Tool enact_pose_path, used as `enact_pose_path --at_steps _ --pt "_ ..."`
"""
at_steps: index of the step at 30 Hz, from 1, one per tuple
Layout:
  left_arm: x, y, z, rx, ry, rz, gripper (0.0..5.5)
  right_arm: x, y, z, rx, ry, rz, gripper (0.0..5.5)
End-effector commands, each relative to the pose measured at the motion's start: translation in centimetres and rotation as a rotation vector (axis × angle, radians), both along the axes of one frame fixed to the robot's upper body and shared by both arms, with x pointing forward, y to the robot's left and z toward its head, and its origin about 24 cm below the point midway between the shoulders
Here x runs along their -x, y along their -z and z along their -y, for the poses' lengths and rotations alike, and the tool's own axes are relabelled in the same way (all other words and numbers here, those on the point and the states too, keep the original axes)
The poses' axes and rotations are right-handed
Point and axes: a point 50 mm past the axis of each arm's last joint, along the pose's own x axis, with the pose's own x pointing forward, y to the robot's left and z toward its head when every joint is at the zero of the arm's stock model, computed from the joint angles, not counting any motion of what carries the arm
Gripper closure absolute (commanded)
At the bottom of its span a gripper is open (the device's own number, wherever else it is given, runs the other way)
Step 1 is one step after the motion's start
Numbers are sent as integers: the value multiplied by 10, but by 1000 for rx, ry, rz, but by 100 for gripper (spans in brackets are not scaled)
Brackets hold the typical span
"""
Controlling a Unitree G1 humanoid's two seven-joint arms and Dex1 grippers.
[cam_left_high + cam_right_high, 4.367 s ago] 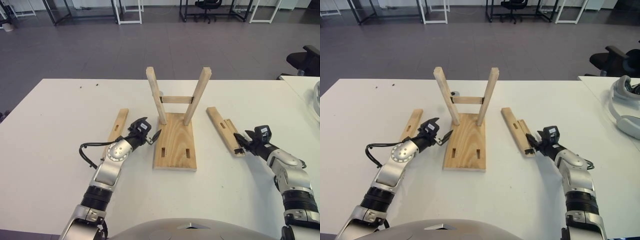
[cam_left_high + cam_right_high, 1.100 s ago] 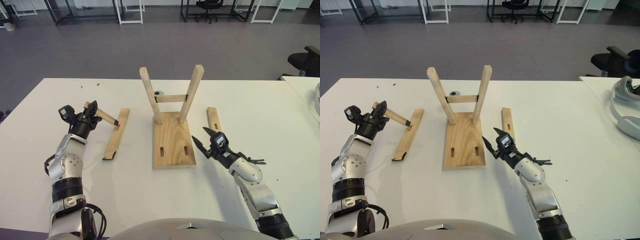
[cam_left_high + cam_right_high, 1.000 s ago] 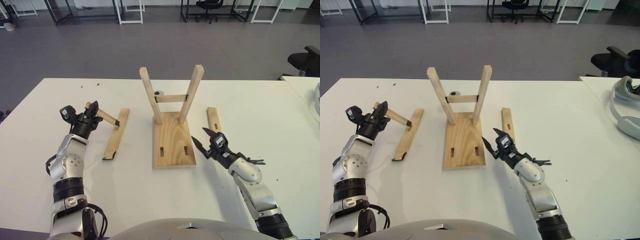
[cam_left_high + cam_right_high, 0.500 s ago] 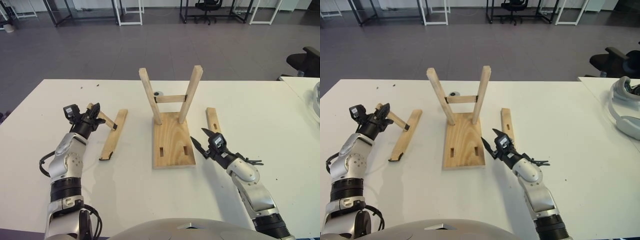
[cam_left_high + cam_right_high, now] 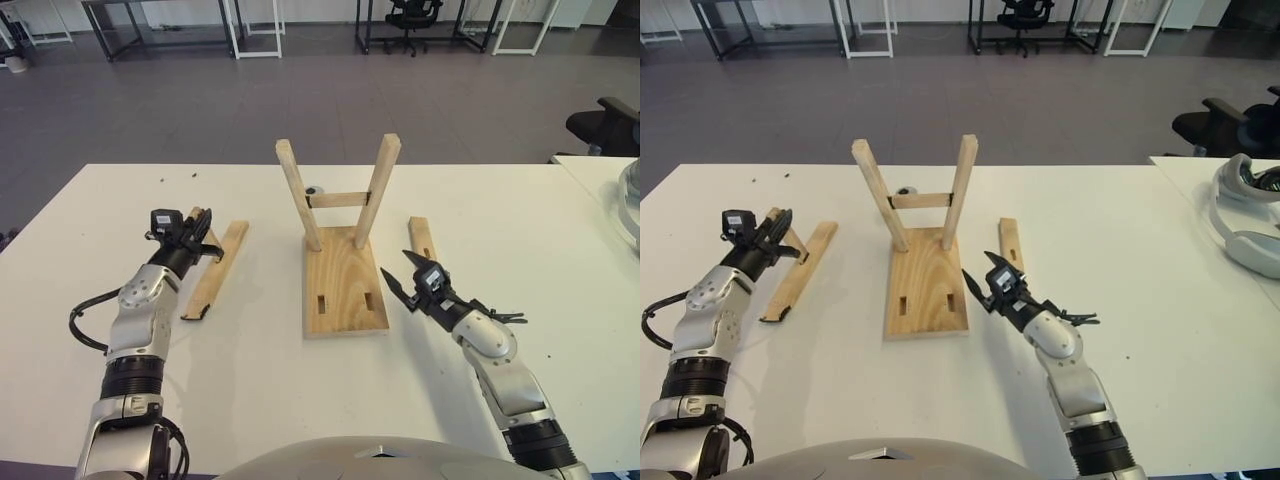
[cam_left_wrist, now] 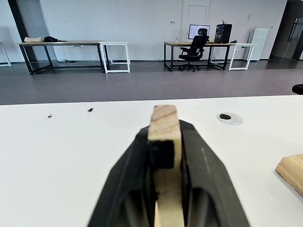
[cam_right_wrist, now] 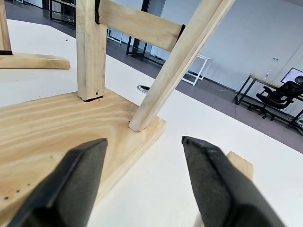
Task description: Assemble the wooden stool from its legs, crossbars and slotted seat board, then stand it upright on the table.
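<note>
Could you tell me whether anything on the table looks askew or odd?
Nothing looks damaged. Two legs stand splayed in the board, its near slots empty; a loose leg lies either side.

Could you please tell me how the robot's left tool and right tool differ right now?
The left tool is shut on a wooden crossbar; the right tool is open and empty. The left tool sits beside the loose leg left of the seat board; the right tool by the board's right edge. Both are low over the white table.
</note>
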Motion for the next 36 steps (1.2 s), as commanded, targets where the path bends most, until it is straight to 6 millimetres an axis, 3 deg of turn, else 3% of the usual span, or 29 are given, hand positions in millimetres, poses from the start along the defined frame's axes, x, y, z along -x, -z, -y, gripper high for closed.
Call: enact_pose_path --at_steps 1,5,13,17,25,28,30,32,36 --pt "0 -2 0 -8 40 -34 433 -6 -2 -4 4 -7 20 256" --pt "2 -12 -3 -95 95 -84 351 -3 2 -8 4 -17 15 256" --pt "39 13 -11 -140 112 -403 205 -3 5 -6 11 -5 8 256" --pt "54 31 -13 -156 105 -498 205 -3 6 -9 12 -12 6 256" --pt "51 27 -15 -275 117 -414 330 -4 5 -9 22 -11 7 256" --pt "44 17 -19 -255 93 -304 346 -9 0 -6 -25 13 -3 256" --pt "37 4 -18 -208 99 -206 346 -16 -12 -1 -139 38 -27 256" --pt "31 -24 -10 -52 143 -25 347 -24 -37 -2 -322 1 -39 256" --pt "33 -100 9 58 317 305 347 -46 -127 -12 -690 -174 37 256"
